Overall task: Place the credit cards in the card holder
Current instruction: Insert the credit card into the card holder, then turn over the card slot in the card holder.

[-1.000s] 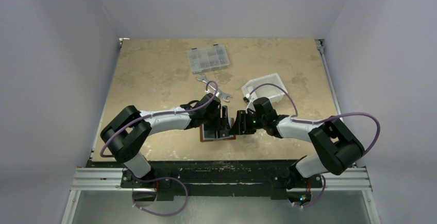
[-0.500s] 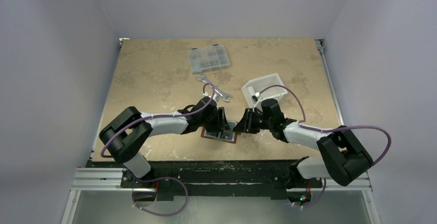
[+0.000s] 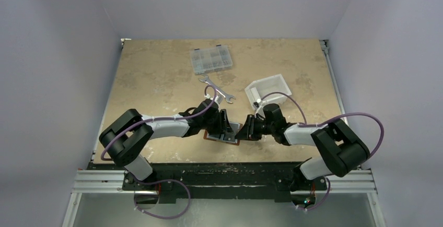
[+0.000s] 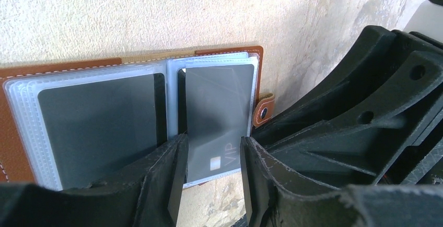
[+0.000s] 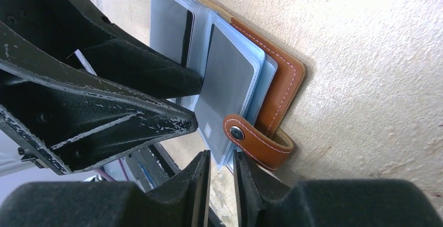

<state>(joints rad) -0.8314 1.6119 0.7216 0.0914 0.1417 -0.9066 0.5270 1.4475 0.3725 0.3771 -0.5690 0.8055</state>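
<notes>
The brown leather card holder (image 3: 209,136) lies open near the table's front edge, between both grippers. In the left wrist view its cover (image 4: 11,133) holds clear sleeves. One grey credit card (image 4: 99,122) sits in the left sleeve. A second card (image 4: 219,107), marked VIP, sits in the right sleeve. My left gripper (image 4: 210,159) is open, with its fingers either side of that card's near end. In the right wrist view the holder (image 5: 279,86) and the VIP card (image 5: 227,81) show. My right gripper (image 5: 222,172) is narrowly open, with the card's corner at its mouth beside the snap strap (image 5: 256,138).
A clear compartment box (image 3: 211,60) stands at the back. A silver wrench (image 3: 217,90) lies just behind the left gripper (image 3: 225,128). A white plastic bin (image 3: 269,90) stands behind the right gripper (image 3: 245,129). The two grippers are almost touching.
My right gripper has drawn back slightly, then closed in on the holder's right edge. The holder has turned a little. My left gripper has stayed on the holder.
</notes>
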